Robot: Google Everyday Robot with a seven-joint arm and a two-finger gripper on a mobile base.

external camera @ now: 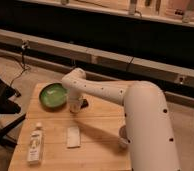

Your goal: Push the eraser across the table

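The eraser [84, 104] is a small dark block on the light-wood table [50, 120], just right of the green bowl. My gripper [76, 106] hangs down from the white wrist and stands right beside the eraser, on its left, between it and the bowl. I cannot tell whether the gripper touches the eraser. The white arm crosses the right half of the table and hides that part of it.
A green bowl [52, 95] sits at the table's back left, close to the gripper. A pale flat pad [73, 136] lies in the front middle. A bottle [36, 144] lies at the front left. A white cup [122, 138] is partly hidden behind the arm.
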